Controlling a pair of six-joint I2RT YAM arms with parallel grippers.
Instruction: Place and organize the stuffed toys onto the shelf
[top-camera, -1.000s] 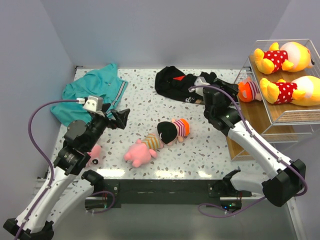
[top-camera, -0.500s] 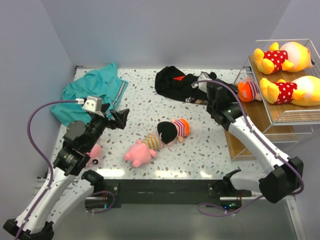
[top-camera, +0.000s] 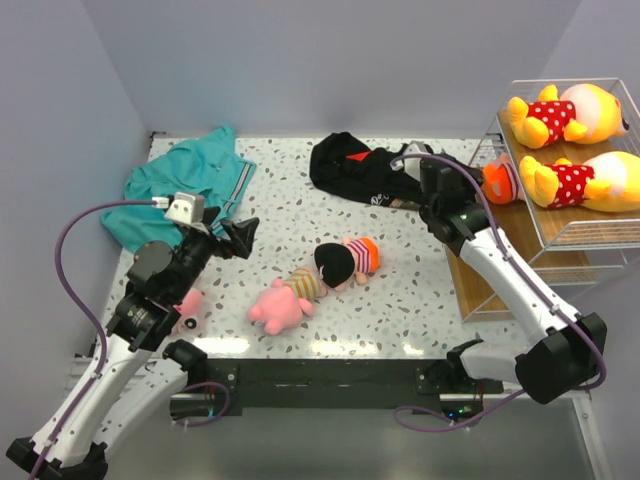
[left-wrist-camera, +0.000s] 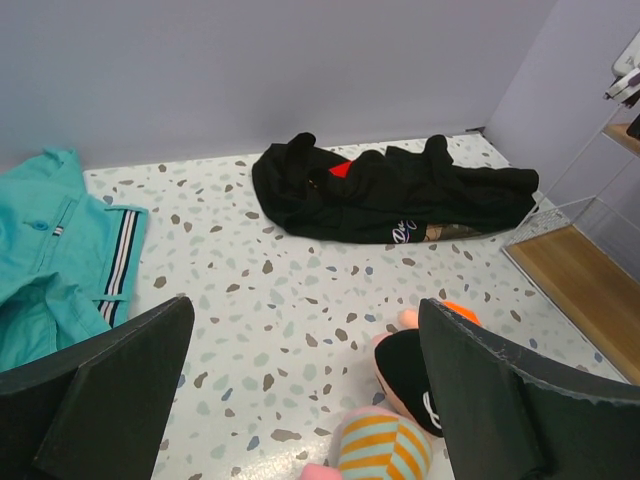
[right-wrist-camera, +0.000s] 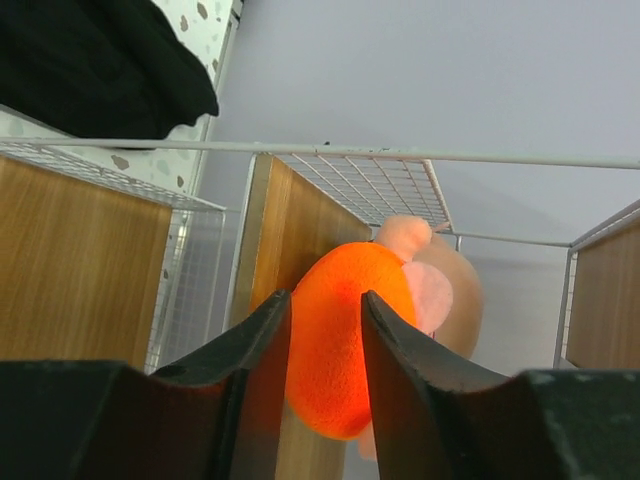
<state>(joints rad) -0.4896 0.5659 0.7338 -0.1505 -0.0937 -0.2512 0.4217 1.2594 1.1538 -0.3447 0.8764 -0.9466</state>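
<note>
My right gripper (top-camera: 480, 183) is partly open against a doll's orange plush part (top-camera: 497, 180) at the left edge of the shelf (top-camera: 500, 285). In the right wrist view the fingers (right-wrist-camera: 250, 350) push against this orange part (right-wrist-camera: 335, 350) beside a wooden board (right-wrist-camera: 80, 260). Two yellow bears in red dotted tops (top-camera: 565, 115) (top-camera: 585, 182) lie on the top tier. A black-haired doll (top-camera: 340, 262) and a pink pig in a striped top (top-camera: 283, 303) lie mid-table. A small pink pig (top-camera: 187, 308) lies under my left arm. My left gripper (top-camera: 240, 237) is open and empty above the table, left of the doll (left-wrist-camera: 410, 370).
A black garment with a red mark (top-camera: 355, 165) lies at the back middle, close to the shelf's left side; it also shows in the left wrist view (left-wrist-camera: 390, 190). A teal polo shirt (top-camera: 185, 185) lies at the back left. Walls enclose the table.
My right wrist has shifted right toward the shelf, with the orange doll against its fingers at the shelf's left edge. The left arm and the toys on the table have not moved.
</note>
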